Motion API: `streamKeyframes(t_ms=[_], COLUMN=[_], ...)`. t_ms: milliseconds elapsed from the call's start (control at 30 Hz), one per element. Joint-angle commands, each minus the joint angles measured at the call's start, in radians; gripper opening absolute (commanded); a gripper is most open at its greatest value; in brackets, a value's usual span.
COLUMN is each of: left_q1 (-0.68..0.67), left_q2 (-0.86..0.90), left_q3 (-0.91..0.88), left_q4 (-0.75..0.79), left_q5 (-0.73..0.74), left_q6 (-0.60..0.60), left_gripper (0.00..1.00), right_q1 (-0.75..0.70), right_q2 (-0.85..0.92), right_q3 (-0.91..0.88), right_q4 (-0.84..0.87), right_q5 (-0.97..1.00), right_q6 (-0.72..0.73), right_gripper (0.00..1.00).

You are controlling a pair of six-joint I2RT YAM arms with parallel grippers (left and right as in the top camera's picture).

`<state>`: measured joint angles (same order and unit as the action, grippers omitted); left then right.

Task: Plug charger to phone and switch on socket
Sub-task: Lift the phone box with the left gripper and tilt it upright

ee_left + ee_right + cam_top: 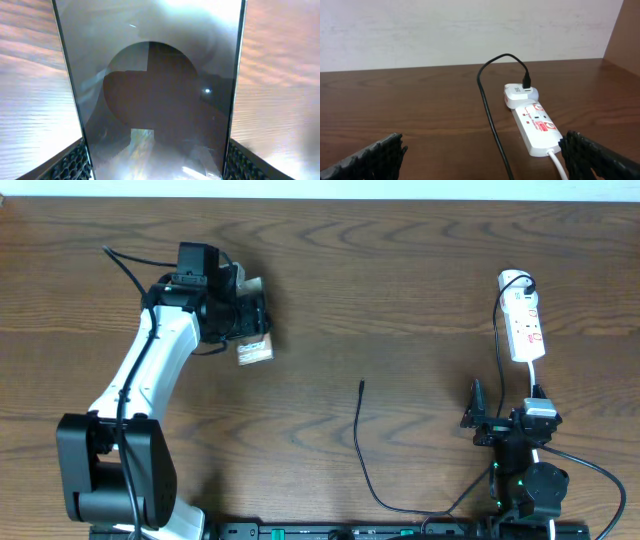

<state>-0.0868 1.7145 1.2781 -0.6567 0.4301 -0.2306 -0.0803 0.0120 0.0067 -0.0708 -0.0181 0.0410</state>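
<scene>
My left gripper point(238, 315) is shut on the phone point(160, 90); the dark slab fills the left wrist view between both pads point(75, 165). From overhead only a brown corner of the phone point(254, 352) shows below the fingers, left of the table's middle. The charger, a thin black cable, lies mid-table with its free tip point(362, 384) pointing away. Its other end point(526, 80) sits in a white adapter on the socket point(535, 125). The white socket point(525, 325) lies at the far right. My right gripper point(485, 160) is open, just short of the socket, holding nothing.
The socket's white lead point(559, 167) runs back toward my right arm point(525, 470). The charger cable point(492, 130) crosses the wood between my right fingers. A pale wall stands behind the table's far edge.
</scene>
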Motion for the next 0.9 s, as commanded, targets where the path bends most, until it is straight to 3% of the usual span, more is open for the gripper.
streamKeyframes(t_ms=[0, 467, 867], left_q1=[0.005, 0.083, 0.125], left_q2=[-0.038, -0.037, -0.037], left_q3=[0.035, 0.035, 0.035], left_q4=[0.023, 0.079, 0.077], left_q5=[0.211, 0.649, 0.792], left_q6=[-0.233, -0.748, -1.128], left_gripper=[0.07, 0.07, 0.07], right_q1=[-0.006, -0.006, -0.006], right_q2=[-0.005, -0.005, -0.005], right_q3=[-0.001, -0.001, -0.001], right_q4=[-0.005, -0.005, -0.005], right_q5=[0.005, 0.005, 0.005], right_q6=[-0.008, -0.008, -0.008], right_gripper=[0.99, 0.99, 0.99])
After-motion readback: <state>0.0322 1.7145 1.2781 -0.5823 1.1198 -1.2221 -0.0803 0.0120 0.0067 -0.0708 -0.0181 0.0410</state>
